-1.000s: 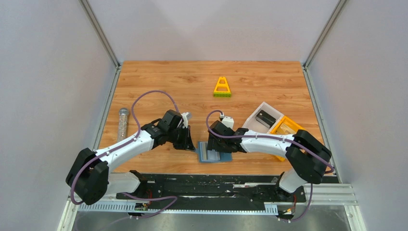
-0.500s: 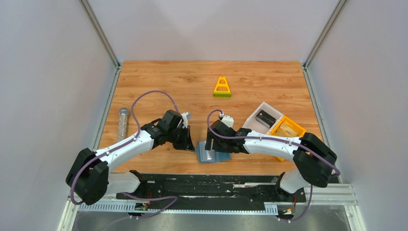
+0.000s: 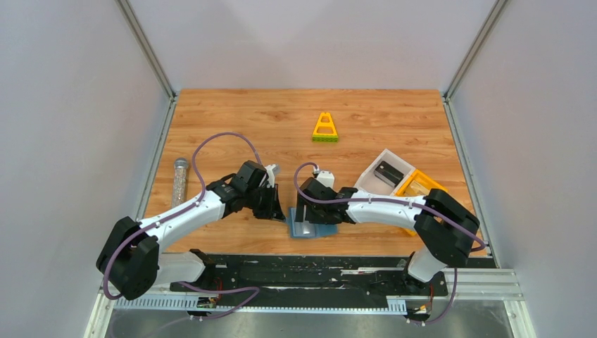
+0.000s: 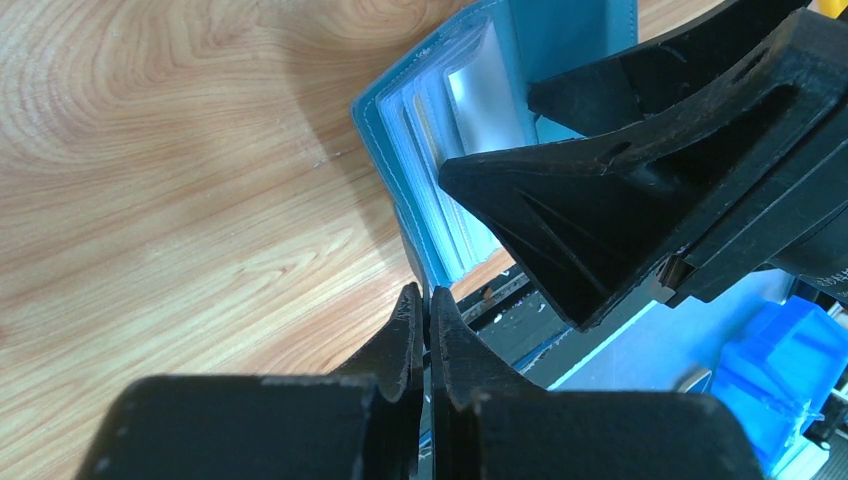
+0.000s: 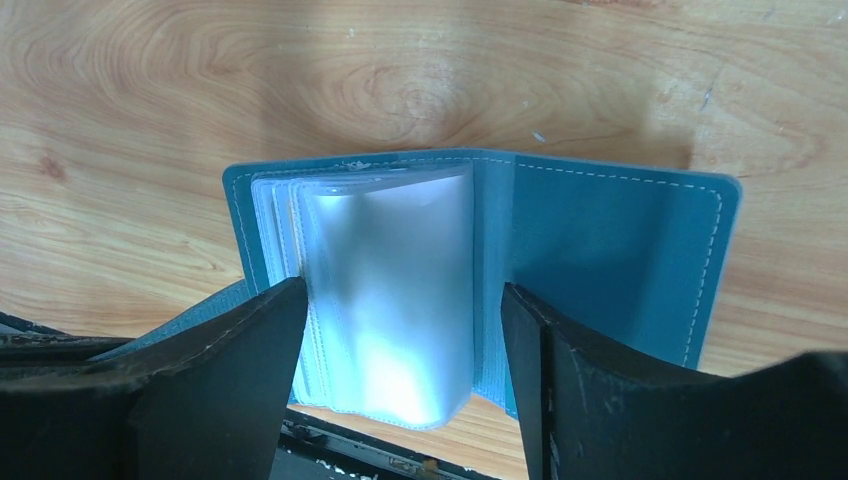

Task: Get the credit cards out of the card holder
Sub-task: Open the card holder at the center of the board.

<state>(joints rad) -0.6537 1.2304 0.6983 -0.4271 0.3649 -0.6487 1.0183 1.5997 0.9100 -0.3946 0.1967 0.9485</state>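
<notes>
At 6 o'clock on the table (image 3: 281,113), by the near edge, the card holder (image 3: 315,230) lies open between the two arms.

- Left gripper (image 4: 425,300): at the holder's 9 o'clock. Fingers pressed together on the edge of the holder's left cover. That cover appears tilted up off the wood.
- Right gripper (image 5: 402,292): reaches in from 3 o'clock and sits over the holder's far side. Fingers spread wide, one on each side of the stack of clear sleeves (image 5: 390,280). Contact with the sleeves cannot be confirmed.
- Holder, right wrist view: right panel flat on the wood at 3 o'clock, stitched edge visible. Sleeves fan out from the spine toward 9 o'clock and bulge upward. They look frosted; whether credit cards sit inside them cannot be told.
- White bin (image 3: 369,174): at the holder's 2 o'clock, with one dark box-like object lying in it.
- Yellow bin (image 3: 431,184): touches the white bin on its 3 o'clock side. Contents too small to read.
- Yellow triangular frame (image 3: 324,128): toward 12 o'clock, well apart from the holder.
- Clear tube (image 3: 179,182): lies along the 9 o'clock edge of the table, lengthwise 12 to 6.
</notes>
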